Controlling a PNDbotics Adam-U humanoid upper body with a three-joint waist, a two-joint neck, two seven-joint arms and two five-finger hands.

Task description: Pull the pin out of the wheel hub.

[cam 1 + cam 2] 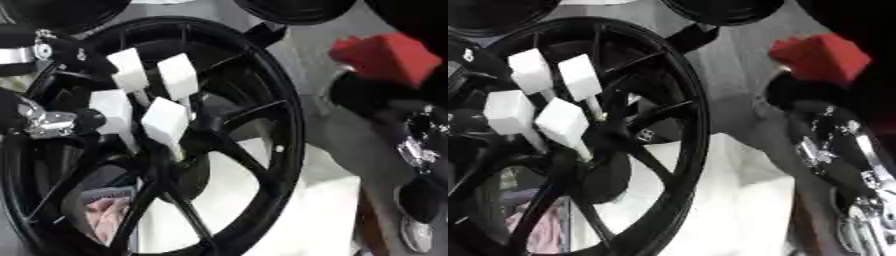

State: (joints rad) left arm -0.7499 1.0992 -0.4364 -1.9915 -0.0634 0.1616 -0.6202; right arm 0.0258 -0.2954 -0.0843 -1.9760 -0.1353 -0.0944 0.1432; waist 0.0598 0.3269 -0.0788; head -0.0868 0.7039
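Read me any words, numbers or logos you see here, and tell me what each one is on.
No text can be read.
A small pale mark sits on a spoke of the black wheel near the hub: too blurred to read.
The white blocks and the red object show no lettering.

A bright red angular block [388, 56] sits at the upper right on the grey surface [302, 75], a white sheet-like surface [324, 210] lies at the lower middle, and a pink cloth-like patch [103, 217] shows lower left.
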